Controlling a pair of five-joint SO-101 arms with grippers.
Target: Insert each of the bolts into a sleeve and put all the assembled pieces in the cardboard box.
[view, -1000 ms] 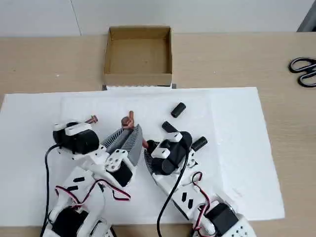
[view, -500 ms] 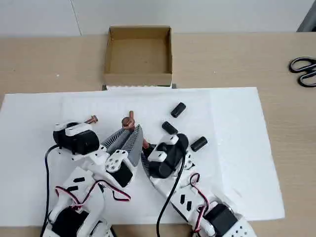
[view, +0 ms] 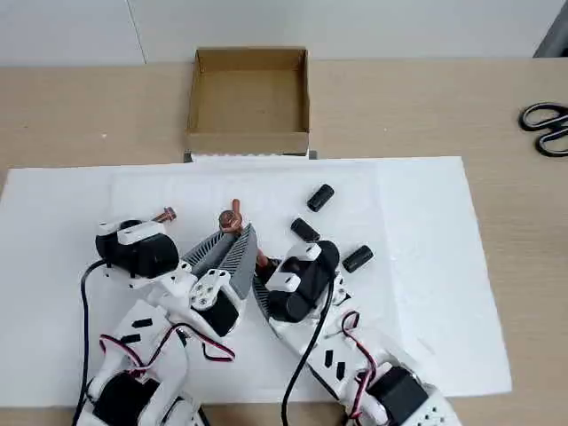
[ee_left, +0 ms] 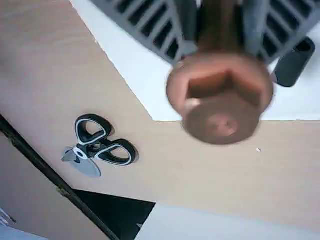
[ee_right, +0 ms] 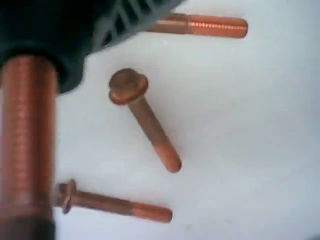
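Observation:
My left gripper [view: 232, 233] is shut on a copper bolt [view: 232, 217] whose hex head [ee_left: 220, 100] sticks out past the grey ribbed fingers [ee_left: 145, 20]. My right gripper [view: 260, 268] stands just to its right, and a copper bolt shaft [ee_right: 27, 140] runs close up into its dark jaw, which is shut on a black sleeve. Three black sleeves [view: 319, 197] [view: 304, 229] [view: 358, 258] lie on the white sheet [view: 417, 231] beyond the right arm. Another bolt [view: 164, 215] lies by the left arm. The cardboard box [view: 248, 142] stands open at the back.
In the right wrist view more loose bolts [ee_right: 142, 117] [ee_right: 112, 205] [ee_right: 200, 25] lie on the white sheet. Scissors [view: 546, 127] [ee_left: 97, 147] rest on the wooden table at the far right. The two arms crowd the front middle of the sheet.
The right arm has shifted a little to the left and toward the table's front, closer to the left gripper. The left arm and its bolt have kept still.

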